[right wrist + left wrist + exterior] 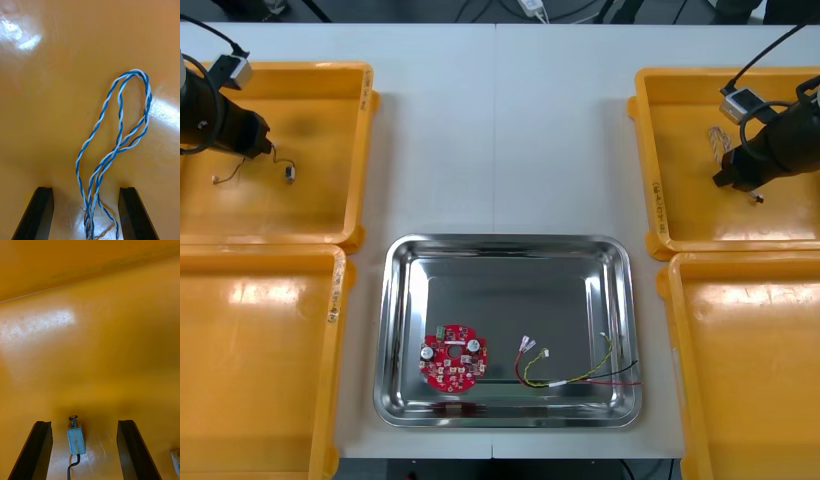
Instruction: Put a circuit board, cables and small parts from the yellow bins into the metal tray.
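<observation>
Right wrist — twisted cable (119,147) between fingers (36,214)

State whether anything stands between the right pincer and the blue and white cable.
Nothing visible does: the open right pincer straddles the blue and white cable on the yellow bin floor.

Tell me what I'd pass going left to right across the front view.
Left arm's fingers, over the far left yellow bin → small metal part → round red circuit board → red and yellow cable → right arm's fingers, over the far right yellow bin.
</observation>
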Action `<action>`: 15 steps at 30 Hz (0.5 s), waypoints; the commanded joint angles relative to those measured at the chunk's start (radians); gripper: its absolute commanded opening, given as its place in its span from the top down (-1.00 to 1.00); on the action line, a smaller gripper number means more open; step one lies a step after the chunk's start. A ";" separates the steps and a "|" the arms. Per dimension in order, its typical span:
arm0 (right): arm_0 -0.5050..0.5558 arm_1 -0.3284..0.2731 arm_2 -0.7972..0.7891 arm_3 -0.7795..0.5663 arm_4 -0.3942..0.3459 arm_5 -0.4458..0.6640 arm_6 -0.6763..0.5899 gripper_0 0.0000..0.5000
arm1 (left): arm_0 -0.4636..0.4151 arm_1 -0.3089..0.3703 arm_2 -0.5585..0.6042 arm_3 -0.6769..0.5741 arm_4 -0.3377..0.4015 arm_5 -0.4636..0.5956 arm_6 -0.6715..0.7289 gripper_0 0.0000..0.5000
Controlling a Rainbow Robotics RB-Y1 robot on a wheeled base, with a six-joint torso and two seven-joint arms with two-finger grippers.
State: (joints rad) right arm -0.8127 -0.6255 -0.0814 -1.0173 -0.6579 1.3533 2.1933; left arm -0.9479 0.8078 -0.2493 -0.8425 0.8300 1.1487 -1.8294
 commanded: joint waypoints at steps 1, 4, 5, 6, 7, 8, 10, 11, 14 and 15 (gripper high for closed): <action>-0.043 0.012 0.012 -0.003 0.003 -0.011 0.029 -1.00 | -0.003 -0.007 -0.007 -0.007 0.014 -0.012 -0.085 -1.00; -0.043 0.012 0.017 -0.003 0.008 -0.011 0.031 -1.00 | 0.006 -0.007 -0.007 -0.007 0.018 -0.018 -0.085 -1.00; -0.043 0.012 0.018 -0.003 0.008 -0.011 0.029 -1.00 | 0.011 -0.005 -0.005 -0.007 0.021 -0.020 -0.085 -1.00; -0.043 0.013 0.018 -0.003 0.008 -0.010 0.029 -1.00 | 0.012 -0.007 -0.007 -0.007 0.021 -0.020 -0.085 -1.00; -0.043 0.012 0.022 -0.001 0.008 -0.010 0.028 -1.00 | 0.018 -0.007 -0.007 -0.007 0.023 -0.023 -0.085 -1.00; -0.043 0.012 0.025 -0.003 0.008 -0.011 0.026 -1.00 | 0.023 -0.007 -0.005 -0.007 0.024 -0.023 -0.085 -1.00; -0.042 0.012 0.025 -0.003 0.008 -0.010 0.026 -1.00 | 0.028 -0.007 -0.005 -0.007 0.026 -0.026 -0.085 -1.00; -0.039 0.012 0.025 -0.001 0.008 -0.010 0.023 -1.00 | 0.032 -0.007 -0.005 -0.007 0.028 -0.029 -0.085 -1.00; -0.029 0.012 0.025 -0.001 0.008 -0.011 0.020 -1.00 | 0.037 -0.007 -0.007 -0.007 0.028 -0.033 -0.085 -1.00; -0.028 0.012 0.025 -0.001 0.009 -0.010 0.020 -1.00 | 0.038 -0.007 -0.005 -0.007 0.028 -0.033 -0.085 -1.00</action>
State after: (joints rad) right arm -0.8160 -0.6241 -0.0773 -1.0170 -0.6552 1.3510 2.1944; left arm -0.9212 0.8075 -0.2493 -0.8424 0.8475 1.1309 -1.8294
